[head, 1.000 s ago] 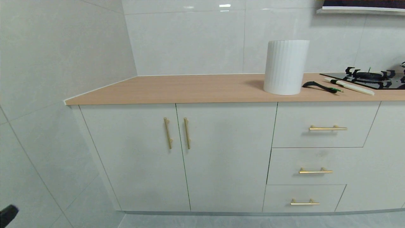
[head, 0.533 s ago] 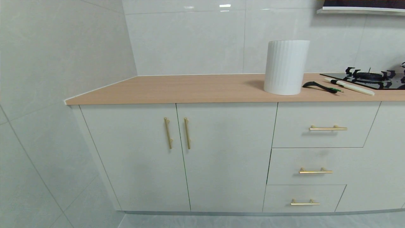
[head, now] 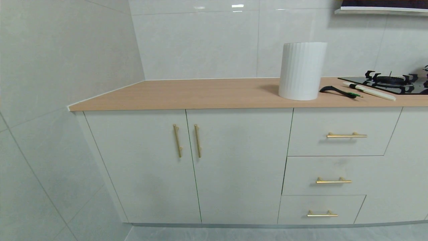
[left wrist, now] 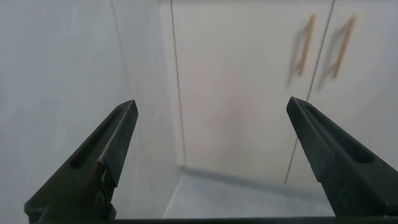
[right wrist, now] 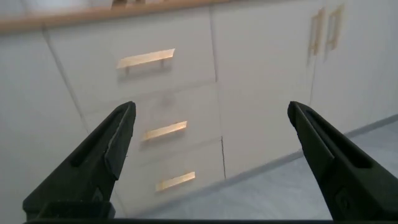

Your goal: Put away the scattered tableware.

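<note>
Bright, even, diffuse light is seen throughout. Small glare patches are reflected on the upper wall tiles (head: 237, 5). A soft shadow is cast leftward on the tabletop (head: 207, 93) by the white ribbed canister (head: 302, 71). Straight lines are bowed toward the head view's edges. Door handles (left wrist: 303, 45) are smeared in the left wrist view. Drawer handles (right wrist: 146, 59) are softened in the right.

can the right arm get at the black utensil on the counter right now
Probably not yet. The right gripper, open, sits low facing the drawers, below the counter edge, while the black utensil lies on top beside the white container. Nothing blocks it, but the arm must rise first.
</note>
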{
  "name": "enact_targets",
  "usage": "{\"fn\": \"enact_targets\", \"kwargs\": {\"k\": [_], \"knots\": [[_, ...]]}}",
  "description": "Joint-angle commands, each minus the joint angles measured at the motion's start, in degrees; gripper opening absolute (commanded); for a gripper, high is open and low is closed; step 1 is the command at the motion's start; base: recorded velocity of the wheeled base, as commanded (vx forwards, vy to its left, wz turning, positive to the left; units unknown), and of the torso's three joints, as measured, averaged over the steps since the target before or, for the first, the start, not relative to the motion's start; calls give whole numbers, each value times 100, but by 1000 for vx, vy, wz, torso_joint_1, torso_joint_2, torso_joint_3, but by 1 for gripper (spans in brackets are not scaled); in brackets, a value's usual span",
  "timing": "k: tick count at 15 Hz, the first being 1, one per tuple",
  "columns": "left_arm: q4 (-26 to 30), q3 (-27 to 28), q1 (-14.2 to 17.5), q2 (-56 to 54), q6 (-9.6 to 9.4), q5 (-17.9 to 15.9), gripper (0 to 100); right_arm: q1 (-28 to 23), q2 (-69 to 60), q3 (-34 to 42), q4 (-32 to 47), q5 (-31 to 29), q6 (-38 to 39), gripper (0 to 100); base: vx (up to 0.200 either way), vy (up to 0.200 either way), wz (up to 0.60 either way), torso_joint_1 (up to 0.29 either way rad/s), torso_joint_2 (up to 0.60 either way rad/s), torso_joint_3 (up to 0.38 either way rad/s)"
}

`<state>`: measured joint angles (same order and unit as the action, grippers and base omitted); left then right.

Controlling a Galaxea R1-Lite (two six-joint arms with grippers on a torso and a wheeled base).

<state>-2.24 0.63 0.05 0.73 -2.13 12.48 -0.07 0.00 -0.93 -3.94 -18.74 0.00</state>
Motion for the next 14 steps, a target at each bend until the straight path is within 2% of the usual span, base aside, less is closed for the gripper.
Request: {"fn": "enact_targets", "kwargs": {"k": [1,2,3,4,6,9,10,14], "knots": [[13,-63,21,-73,196,-572,100,-1,9,93,95,327,-35,100,0,0,0,0,0,0],[172,-63,21,-73,231,-1081,100,-1,9,93,95,441,-35,100,0,0,0,0,0,0],[251,-63,21,-73,196,-1231,100,7,18,93,104,590,-35,100,0,0,0,0,0,0],[224,-63,21,-73,117,-1240,100,7,53,93,104,1206,-35,100,0,0,0,0,0,0],[224,-63,21,-73,169,-1248,100,16,70,75,464,1513,-141,100,0,0,0,0,0,0],[224,-63,21,-73,125,-1248,100,51,97,93,376,1566,-158,100,0,0,0,0,0,0],[224,-63,21,-73,187,-1248,100,25,0,93,376,1566,-158,100,0,0,0,0,0,0],[224,-63,21,-73,178,-1248,100,25,9,93,367,1566,-79,100,0,0,0,0,0,0]]}}
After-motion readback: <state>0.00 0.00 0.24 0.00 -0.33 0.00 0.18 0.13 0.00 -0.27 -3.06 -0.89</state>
